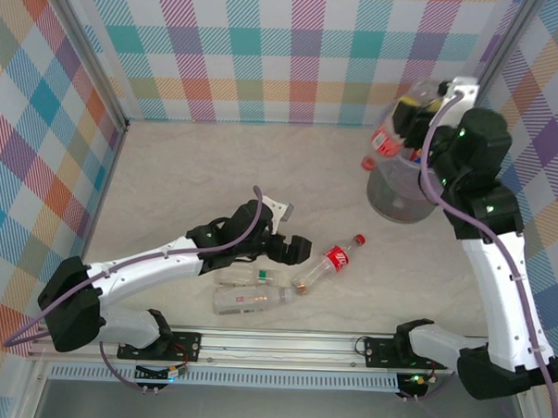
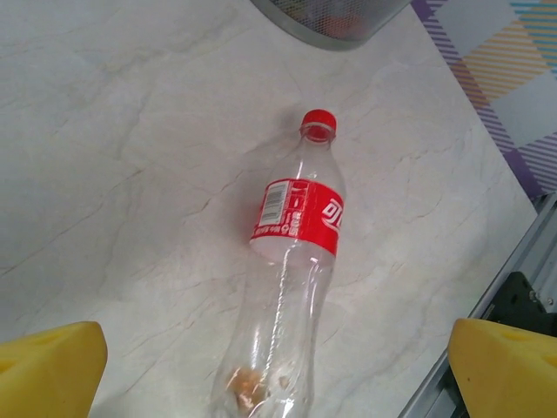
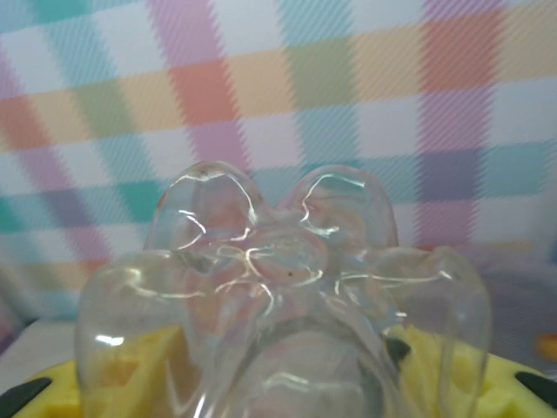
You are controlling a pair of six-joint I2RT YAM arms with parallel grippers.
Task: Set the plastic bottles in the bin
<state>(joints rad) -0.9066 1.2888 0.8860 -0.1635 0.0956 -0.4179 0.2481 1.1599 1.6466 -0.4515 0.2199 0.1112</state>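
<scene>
R gripper point(image 1: 405, 117): yellow pads point(image 3: 496, 379) pinch the base end of a clear held bottle point(image 1: 386, 138), which hangs cap-down toward 7 o'clock. The wrist cam has its lobed base wedged btw those pads. The bin point(image 1: 390, 206) stands at 6 o'clock from the gripper in the top view. The cap looks level w/ the bin's far-left rim, so can't tell whether the bottle is fully over the mouth. Step in hand, as I read it: drop-off on the R side. Next move req.: centre the bottle over the opening, then spread the jaws. L gripper point(image 1: 291, 249): jaws spread to full width, nothing btw them. Its yellow fingers point(image 2: 50, 366) sit at the two lower corners of the wrist view. The red-label bottle point(image 2: 294, 261) lies flat on the table point(image 2: 113, 174) just ahead, base at 6 o'clock nearest the gripper, red cap at 12, clear of both fingers. Step here, by my judgement: approach for pick. Next move req.: descend so the fingers straddle the body approx. at the label, then close. The thin wall will likely buckle, so grip lightly. Two more clear bottles point(image 1: 252, 300) lie side by side at 7 o'clock from the L gripper, near the front rail point(image 1: 282, 343). The bin is at 2 o'clock from it, well apart.
</scene>
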